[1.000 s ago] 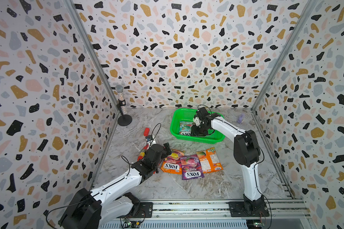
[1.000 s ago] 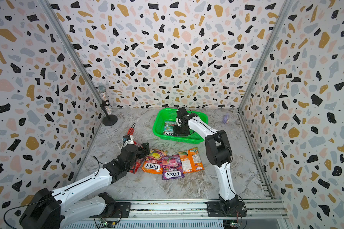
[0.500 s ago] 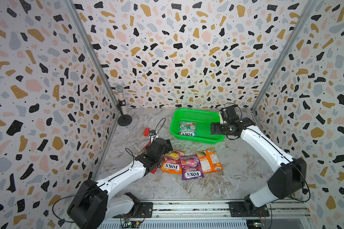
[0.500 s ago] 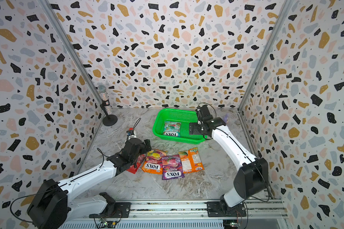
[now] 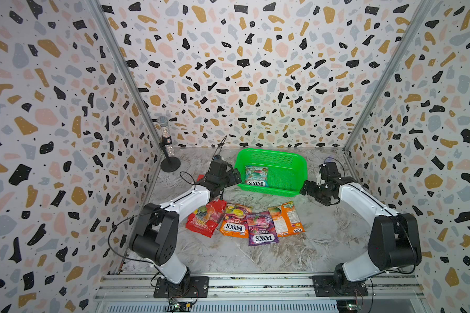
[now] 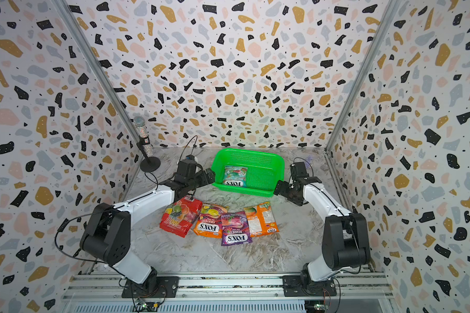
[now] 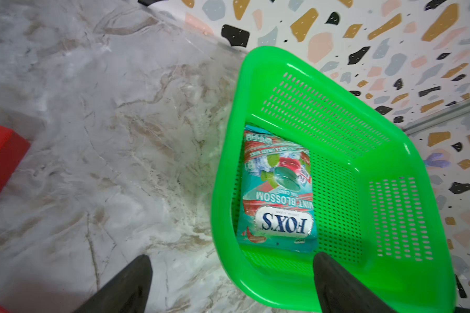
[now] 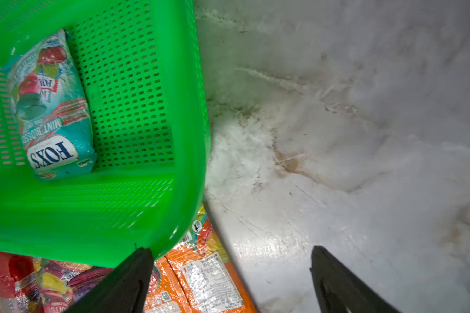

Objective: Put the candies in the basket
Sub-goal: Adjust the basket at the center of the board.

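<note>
Left wrist: red block (image 7: 0, 160), right wrist: orange bag (image 8: 206, 273)

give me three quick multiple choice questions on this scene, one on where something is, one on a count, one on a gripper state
1. Where is the teal candy bag?
A) lying inside the green basket
B) underneath the basket
C) draped over the basket's rim

2. How many candy bags lie on the table outside the basket?
A) two
B) four
C) five

3. How do the jaws of the right gripper stand?
A) shut on a candy bag
B) open, holding nothing
C) shut on the basket's rim

Answers:
1 A: it lies flat on the basket's mesh floor.
2 B: the red bag, orange-yellow bag, purple bag and orange bag lie in a row.
3 B: the right wrist view shows the jaws wide apart with nothing between them.
</note>
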You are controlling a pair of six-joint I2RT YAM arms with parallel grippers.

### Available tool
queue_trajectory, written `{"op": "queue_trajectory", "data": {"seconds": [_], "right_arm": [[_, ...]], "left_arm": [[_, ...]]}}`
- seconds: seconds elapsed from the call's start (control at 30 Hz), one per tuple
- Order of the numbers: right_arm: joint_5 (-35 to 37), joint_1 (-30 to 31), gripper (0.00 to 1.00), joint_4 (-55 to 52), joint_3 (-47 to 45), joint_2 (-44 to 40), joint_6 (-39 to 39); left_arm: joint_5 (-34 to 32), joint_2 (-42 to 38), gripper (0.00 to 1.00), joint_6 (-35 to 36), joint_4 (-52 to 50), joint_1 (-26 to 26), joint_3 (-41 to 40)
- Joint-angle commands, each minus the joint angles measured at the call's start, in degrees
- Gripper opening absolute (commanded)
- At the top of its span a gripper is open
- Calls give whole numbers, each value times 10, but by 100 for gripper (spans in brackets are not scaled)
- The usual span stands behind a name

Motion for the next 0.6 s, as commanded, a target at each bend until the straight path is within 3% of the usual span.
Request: {"op": "queue_trajectory", "data": {"seconds": [0.0,0.2,0.4,0.57], "right_arm": [[-28,-4,95,20,31,18,15],[-35,-17,92,20,59,59,11],[-56,-23,87,30,91,96,20],[-74,-23,84,26,127,121,20]], "left_arm": [[35,40,89,10,1,-3,43],[46,104,77,-8,4,-7,80],[35,107,65,-8,8,-20,75],[11,86,63,-13,13,-47,49]]}}
